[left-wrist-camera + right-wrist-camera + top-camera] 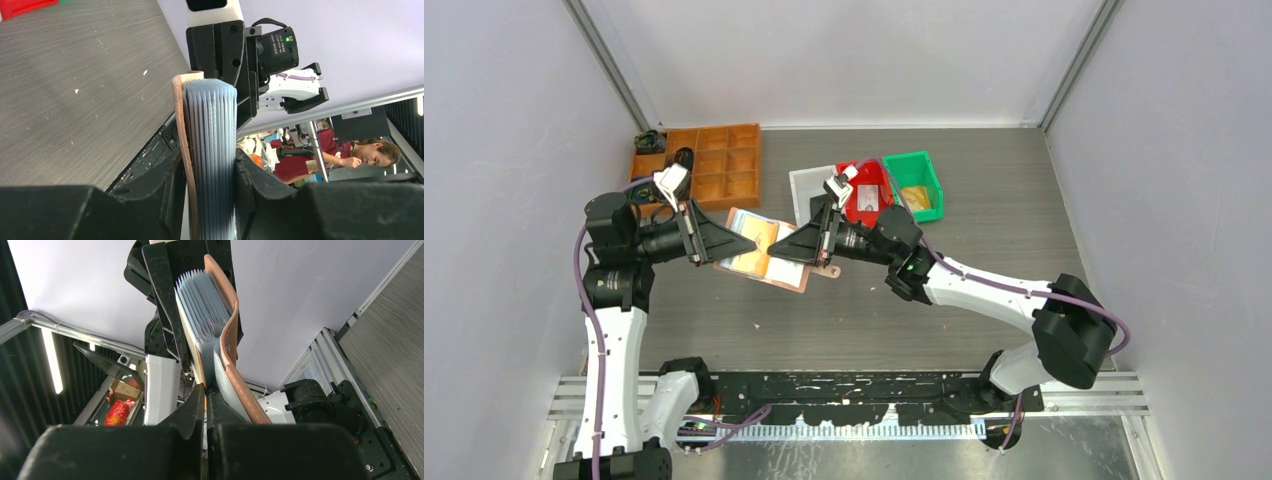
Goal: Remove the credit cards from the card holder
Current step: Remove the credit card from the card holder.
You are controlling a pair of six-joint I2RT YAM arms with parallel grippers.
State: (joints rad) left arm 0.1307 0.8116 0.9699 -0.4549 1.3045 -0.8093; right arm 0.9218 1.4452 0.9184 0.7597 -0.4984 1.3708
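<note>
Over the grey table [984,300], just left of centre in the overhead view: two arms meeting tip to tip, one from frame left, one from frame right. Between them, held up off the surface and folded open, the card holder [786,275]. Long axis from upper left to lower right of that view, roughly in line with both arms.

From frame left, the left gripper [746,245]: closed hard on the holder, pinching the pink cover [180,125] and the whole fan of grey pockets [210,130] together. Seen edge-on and upright through the middle of the left wrist view.

From frame right, the right gripper [776,250]: closed down to a sliver at the bottom centre of the right wrist view, on one thin pale leaf [199,365] at the holder's near edge. Card or pocket wall, cannot tell. Fanned pockets and curling cover straight above it there, toward the top centre.

Of the credit cards, none clear of the holder. Presumably inside the slots, with the yellowish faces [759,235] in the overhead view perhaps among them.

Judged from this: pulling line along the right arm, toward frame right, away from the left gripper's anchor and roughly along the holder's long axis. Both equally near; right one placed for the draw, left one for the bracing.

Small pink tab [827,270] at the holder's lower right corner, just beside the right arm's wrist.
</note>
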